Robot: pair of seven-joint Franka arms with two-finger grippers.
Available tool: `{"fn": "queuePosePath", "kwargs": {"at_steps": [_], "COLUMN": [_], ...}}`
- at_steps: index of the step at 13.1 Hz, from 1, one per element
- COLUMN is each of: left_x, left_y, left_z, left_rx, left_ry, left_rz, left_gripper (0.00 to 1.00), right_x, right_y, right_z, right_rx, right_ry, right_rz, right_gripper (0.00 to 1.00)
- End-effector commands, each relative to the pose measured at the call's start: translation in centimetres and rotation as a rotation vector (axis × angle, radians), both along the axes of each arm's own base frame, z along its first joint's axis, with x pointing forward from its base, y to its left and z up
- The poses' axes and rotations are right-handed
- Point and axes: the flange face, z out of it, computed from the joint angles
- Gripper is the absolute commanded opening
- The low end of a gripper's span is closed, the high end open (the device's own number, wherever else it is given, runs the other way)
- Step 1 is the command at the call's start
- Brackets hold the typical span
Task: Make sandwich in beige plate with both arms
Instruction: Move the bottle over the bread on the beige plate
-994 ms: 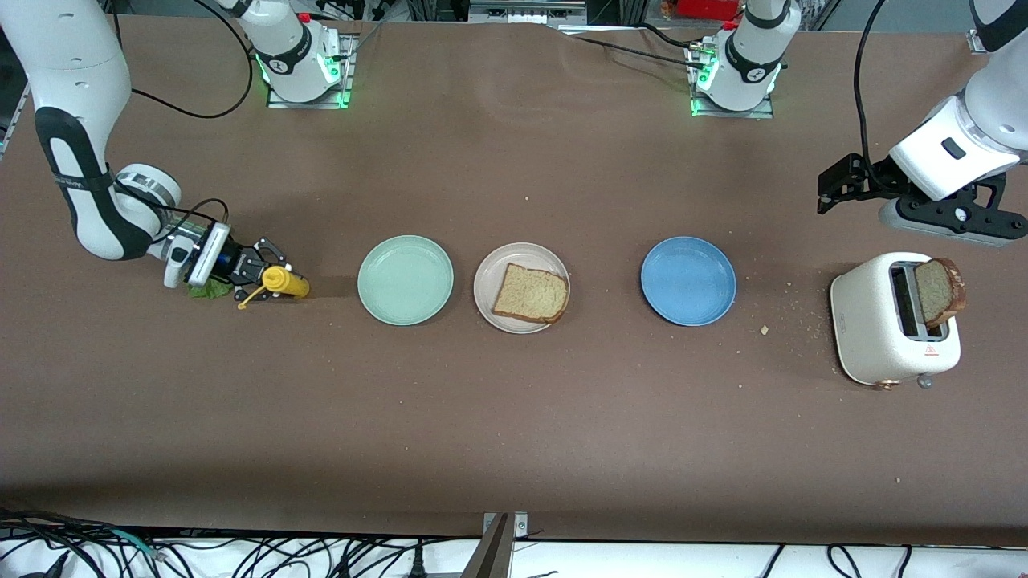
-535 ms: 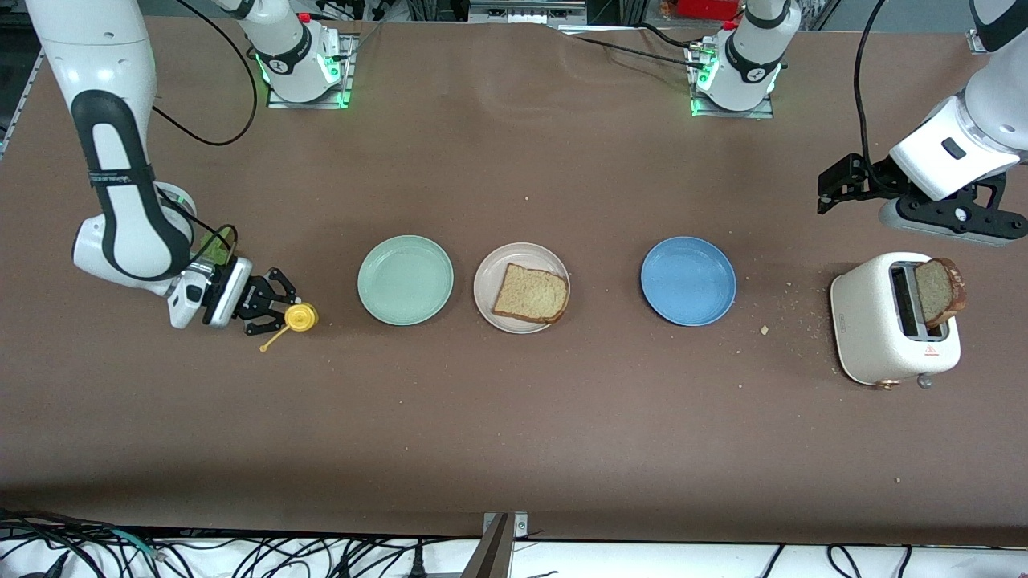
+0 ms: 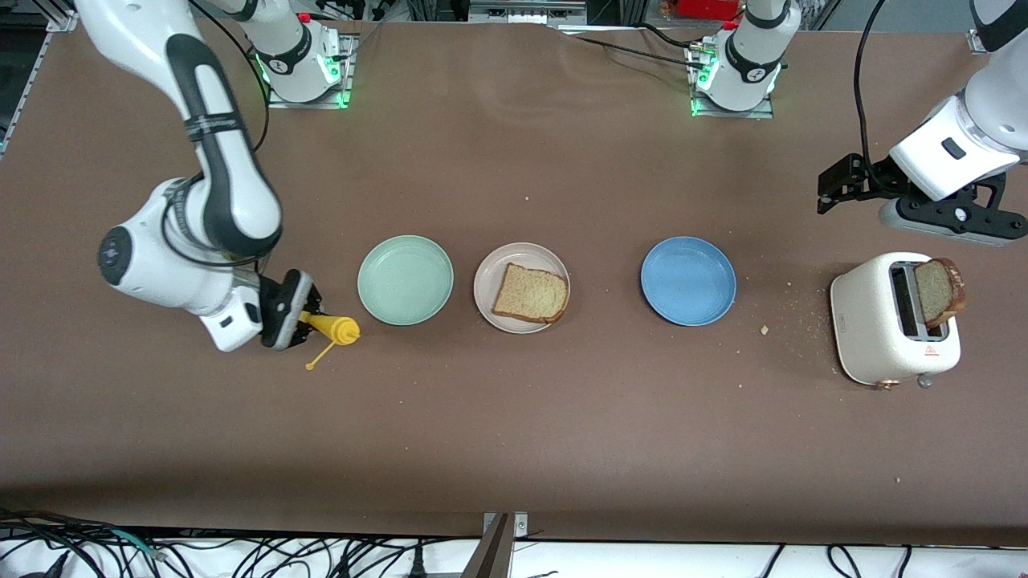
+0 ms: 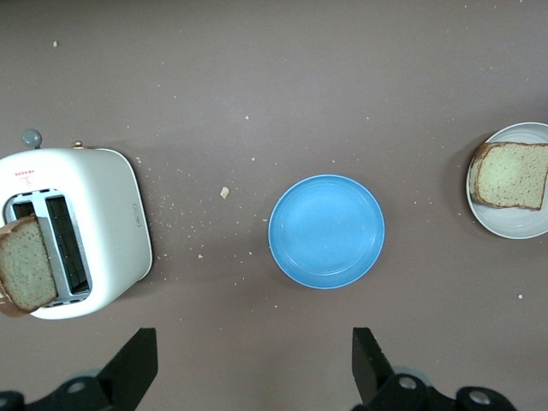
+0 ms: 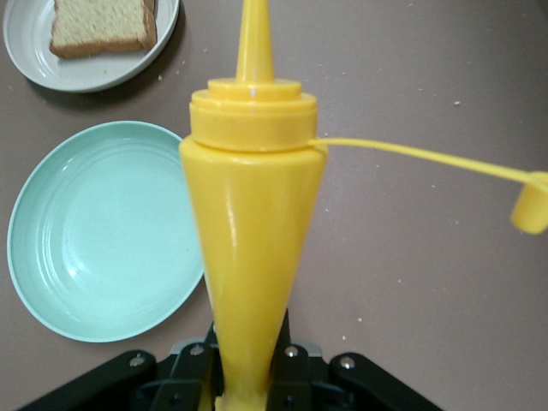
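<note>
The beige plate (image 3: 490,277) lies between a mint-green plate (image 3: 405,279) and a blue plate (image 3: 688,280). One brown bread slice (image 3: 532,293) rests on it; no finished sandwich shows. A second slice (image 3: 940,291) sticks up from the white toaster (image 3: 883,321). My right gripper (image 3: 303,321) is shut on the base of a yellow squeeze bottle (image 3: 336,327), held tilted nozzle-up well above the table beside the mint plate. The bottle (image 5: 253,223) points its nozzle toward the beige plate (image 5: 86,79), its cap (image 5: 531,210) dangling. My left gripper (image 3: 826,193) waits open in the air beside the toaster, nothing between its fingers (image 4: 137,368).
Crumbs are scattered on the brown table between the blue plate (image 4: 326,231) and the toaster (image 4: 94,223). The mint plate (image 5: 103,231) lies close beside the bottle. Both arm bases stand along the table's edge farthest from the front camera.
My right gripper closed on the yellow bottle, lifted it and carried it toward the mint plate and nearer the front camera. The left arm has not moved.
</note>
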Motion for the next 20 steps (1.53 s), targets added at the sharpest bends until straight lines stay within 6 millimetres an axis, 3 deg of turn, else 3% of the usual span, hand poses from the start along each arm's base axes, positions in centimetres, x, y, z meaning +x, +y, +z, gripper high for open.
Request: {"fn": "queuePosePath", "kwargs": {"at_steps": [1, 3, 6, 9, 15, 18, 20], "left_x": [-0.4, -0.4, -0.4, -0.4, -0.4, -0.4, -0.4], "left_y": [0.1, 0.1, 0.1, 0.1, 0.1, 0.1, 0.1], "left_z": [0.6, 0.6, 0.6, 0.6, 0.6, 0.6, 0.6], "left_rx": [-0.007, -0.007, -0.007, -0.007, -0.007, -0.007, -0.007], "left_ry": [-0.011, -0.011, -0.011, -0.011, -0.011, -0.011, -0.011], "left_rz": [0.001, 0.001, 0.001, 0.001, 0.001, -0.001, -0.001], "left_gripper": [1.00, 1.00, 1.00, 1.00, 1.00, 1.00, 1.00], "right_x": [-0.4, -1.9, -4.3, -6.8, -11.9, -13.8, -14.5], "right_y": [5.0, 10.3, 16.0, 20.2, 30.1, 32.7, 33.2], "right_z": [2.4, 3.0, 3.3, 2.5, -3.2, -6.4, -7.4], "right_rx": [-0.147, -0.263, -0.387, -0.514, -0.800, -0.870, -0.903], "right_ry": [-0.035, -0.068, -0.133, -0.188, -0.280, -0.322, -0.351], "right_rz": [0.012, 0.028, 0.058, 0.082, 0.043, 0.029, 0.025], "right_gripper": [0.00, 0.00, 0.00, 0.00, 0.00, 0.00, 0.00]}}
